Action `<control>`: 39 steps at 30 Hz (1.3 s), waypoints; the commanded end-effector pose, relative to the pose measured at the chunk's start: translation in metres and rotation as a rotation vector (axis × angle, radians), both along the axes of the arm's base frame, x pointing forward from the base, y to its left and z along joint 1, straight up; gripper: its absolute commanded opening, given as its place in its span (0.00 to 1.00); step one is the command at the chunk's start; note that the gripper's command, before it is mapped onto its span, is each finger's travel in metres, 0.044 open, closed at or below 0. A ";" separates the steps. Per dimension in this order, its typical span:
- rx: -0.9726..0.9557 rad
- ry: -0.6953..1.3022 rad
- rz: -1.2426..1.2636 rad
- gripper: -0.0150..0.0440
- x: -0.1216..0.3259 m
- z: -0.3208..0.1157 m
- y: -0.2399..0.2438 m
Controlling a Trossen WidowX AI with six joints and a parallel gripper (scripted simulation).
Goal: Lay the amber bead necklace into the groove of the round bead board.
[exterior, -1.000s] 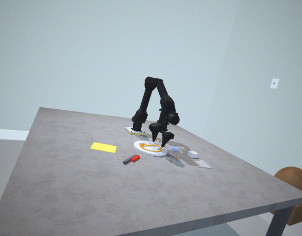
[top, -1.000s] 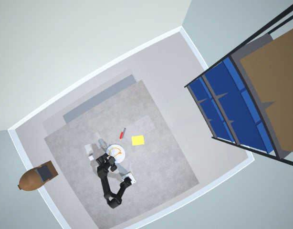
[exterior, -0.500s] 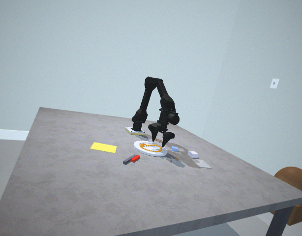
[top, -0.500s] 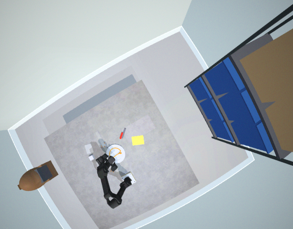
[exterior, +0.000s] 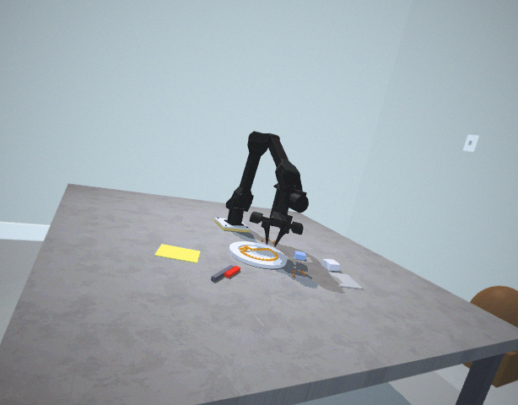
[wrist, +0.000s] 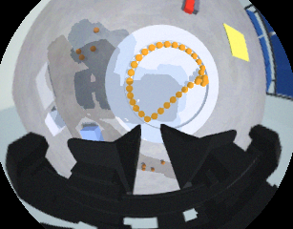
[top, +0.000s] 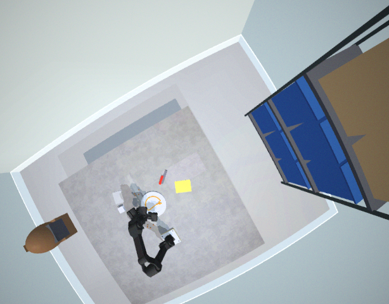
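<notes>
Amber necklace: on the white board, past the fingertips; bunched beads hard to count
Gripper: partly open, holding nothing; tips hard to see from above

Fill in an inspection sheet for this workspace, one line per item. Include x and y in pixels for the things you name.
surface: mottled grey tabletop [top: 220, 212] [exterior: 120, 326] [wrist: 239, 95], shadowed around the arm
job's things: amber bead necklace [top: 152, 196] [exterior: 252, 257] [wrist: 167, 44] on the round bead board [top: 162, 209] [exterior: 282, 262] [wrist: 212, 91]; one stretch cuts straight across inside the groove, beads bunched at one end
clutter: yellow pad [top: 182, 185] [exterior: 177, 253] [wrist: 237, 42], red block [top: 161, 180] [exterior: 232, 272] [wrist: 189, 6] against a dark grey bar [top: 165, 173] [exterior: 222, 273], blue block [exterior: 299, 255] [wrist: 91, 132], white block [top: 121, 208] [exterior: 331, 264] [wrist: 54, 121], small orange-brown pieces [exterior: 303, 273] [wrist: 93, 49]
gripper [top: 147, 215] [exterior: 271, 245] [wrist: 150, 126]: partly open, nothing between fingertips
cables: nothing seen
surroundings: pale walls, white wall plate [exterior: 471, 143], blue bins [top: 329, 157] [wrist: 285, 62]
</notes>
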State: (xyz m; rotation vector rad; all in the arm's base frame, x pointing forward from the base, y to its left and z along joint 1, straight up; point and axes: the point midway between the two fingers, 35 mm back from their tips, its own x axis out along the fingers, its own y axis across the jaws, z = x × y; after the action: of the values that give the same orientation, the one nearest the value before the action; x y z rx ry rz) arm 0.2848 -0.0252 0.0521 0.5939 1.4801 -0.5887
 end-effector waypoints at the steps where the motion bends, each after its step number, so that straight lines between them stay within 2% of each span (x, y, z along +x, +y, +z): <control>1: -0.017 -0.014 0.843 0.46 0.004 0.017 -0.001; 13: -0.027 -0.011 1.449 0.46 0.005 0.025 -0.001; 32: -0.027 -0.011 1.458 0.46 0.005 0.025 -0.001; 39: -0.027 -0.011 1.458 0.46 0.006 0.006 -0.001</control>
State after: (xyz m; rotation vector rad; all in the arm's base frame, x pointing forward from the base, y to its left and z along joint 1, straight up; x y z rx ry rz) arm 0.2912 -0.0263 0.0664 -0.5525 1.4724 0.5323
